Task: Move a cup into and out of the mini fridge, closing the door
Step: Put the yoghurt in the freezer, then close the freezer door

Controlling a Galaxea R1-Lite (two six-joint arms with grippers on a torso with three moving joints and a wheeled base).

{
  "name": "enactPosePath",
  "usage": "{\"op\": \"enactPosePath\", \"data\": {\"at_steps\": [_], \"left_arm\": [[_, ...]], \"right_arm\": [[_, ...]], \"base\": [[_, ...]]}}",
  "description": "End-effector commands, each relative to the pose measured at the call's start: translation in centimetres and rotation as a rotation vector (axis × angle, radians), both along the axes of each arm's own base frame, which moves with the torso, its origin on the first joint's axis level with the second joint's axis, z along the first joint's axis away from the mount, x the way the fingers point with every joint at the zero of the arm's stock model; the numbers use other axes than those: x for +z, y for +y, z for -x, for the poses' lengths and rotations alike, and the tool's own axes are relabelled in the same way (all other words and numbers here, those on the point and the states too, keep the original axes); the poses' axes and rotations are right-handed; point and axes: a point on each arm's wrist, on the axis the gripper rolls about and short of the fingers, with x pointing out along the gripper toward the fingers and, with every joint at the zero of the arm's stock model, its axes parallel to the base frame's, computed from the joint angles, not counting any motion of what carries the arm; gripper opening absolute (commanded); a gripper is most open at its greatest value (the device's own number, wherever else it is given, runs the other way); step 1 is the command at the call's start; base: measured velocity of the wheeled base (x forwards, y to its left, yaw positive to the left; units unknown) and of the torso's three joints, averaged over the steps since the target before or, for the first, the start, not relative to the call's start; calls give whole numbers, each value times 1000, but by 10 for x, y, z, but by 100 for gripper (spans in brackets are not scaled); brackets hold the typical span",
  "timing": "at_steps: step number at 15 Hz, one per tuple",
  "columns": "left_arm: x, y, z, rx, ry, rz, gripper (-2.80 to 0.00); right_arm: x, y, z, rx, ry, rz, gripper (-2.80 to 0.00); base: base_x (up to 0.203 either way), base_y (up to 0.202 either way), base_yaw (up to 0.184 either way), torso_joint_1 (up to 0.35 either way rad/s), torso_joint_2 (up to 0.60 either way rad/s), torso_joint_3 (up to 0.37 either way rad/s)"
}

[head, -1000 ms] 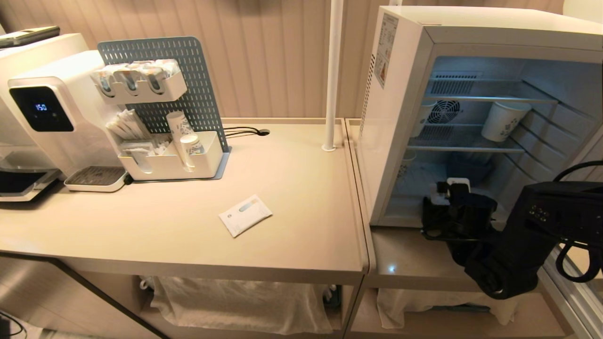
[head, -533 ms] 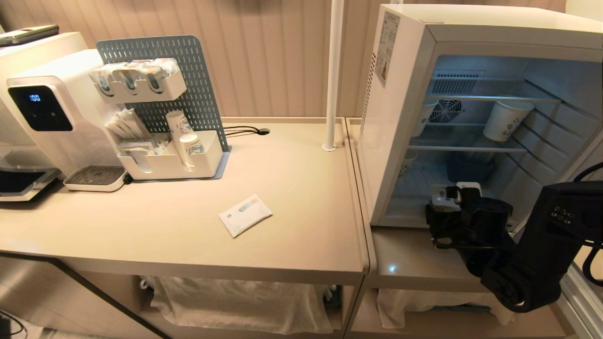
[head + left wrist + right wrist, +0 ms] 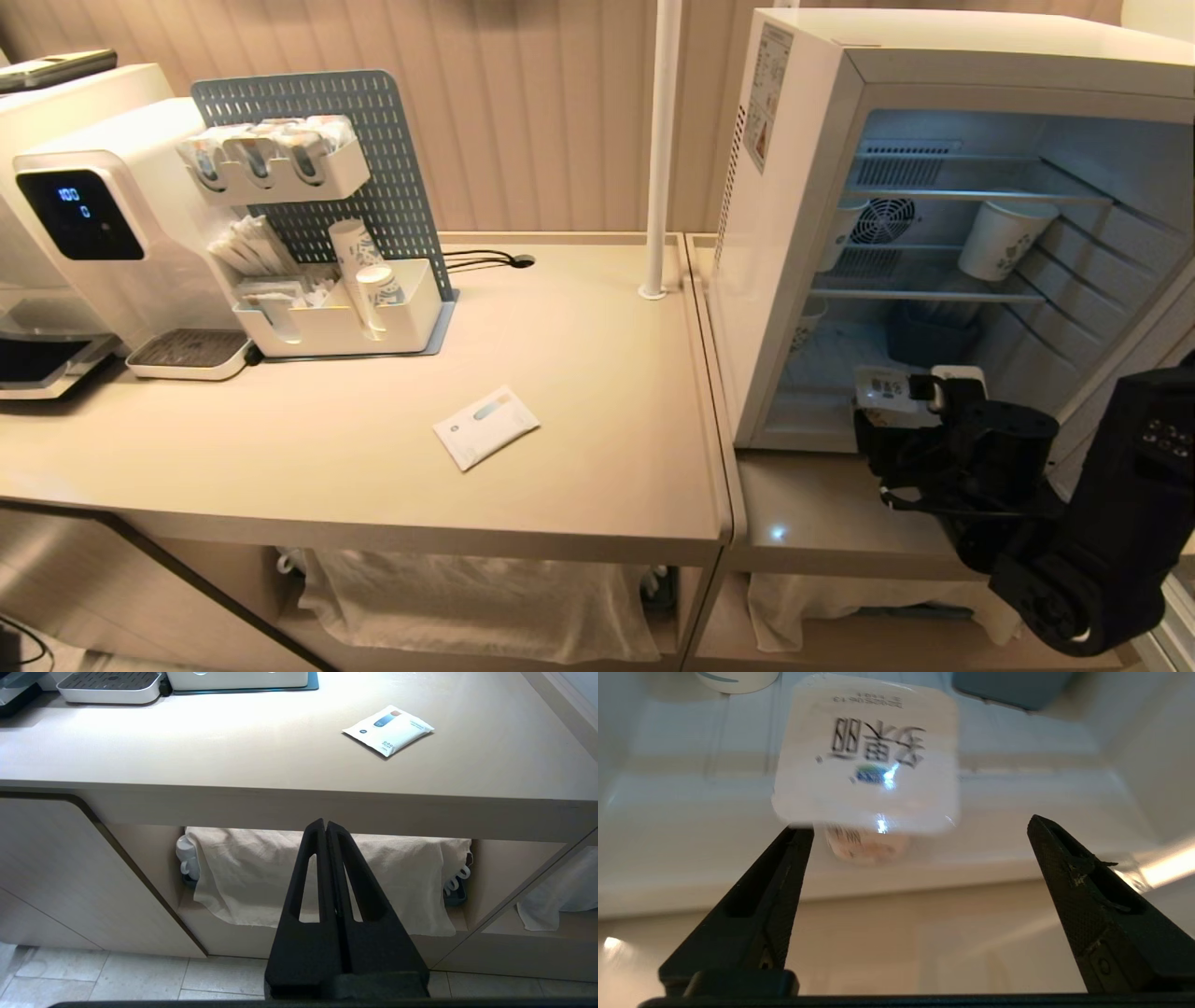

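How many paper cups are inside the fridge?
3 clearly: one paper cup on the middle shelf's right side, another at its left by the fan, a third on the fridge floor at the left. More may be hidden.

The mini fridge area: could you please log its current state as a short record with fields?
mini fridge: standing open, lit inside
cup: on the fridge floor, near the front edge
right gripper: open, just in front of the cup, not holding it
left gripper: shut, parked below the counter edge
paper cup: on a wire shelf, tilted
packet: flat on the counter
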Motion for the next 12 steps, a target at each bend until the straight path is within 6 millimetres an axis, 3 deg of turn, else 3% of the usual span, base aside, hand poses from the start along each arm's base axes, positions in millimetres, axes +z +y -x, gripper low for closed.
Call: {"op": "enactPosePath", "data": {"at_steps": [1,4,5,8,12], "left_arm": [[0,0,0,0,1,0,-280],[0,0,0,0,1,0,-280],[0,0,0,0,2,0,-280],[0,0,0,-1,3,0,-280],[0,0,0,0,3,0,-280]], "right_arm": [[7,-2,21,5,10,2,0],[31,-2,63,39,-19,-38,0],[41,-2,79,57,-42,-52,-280],[61,-4,123,108,-101,-77,-280],[95,-9,164,131,-234,-92,-280]], "base": [[0,0,0,0,0,0],[0,0,0,0,0,0],[0,0,0,0,0,0],[0,0,0,0,0,0],[0,0,0,0,0,0]]}}
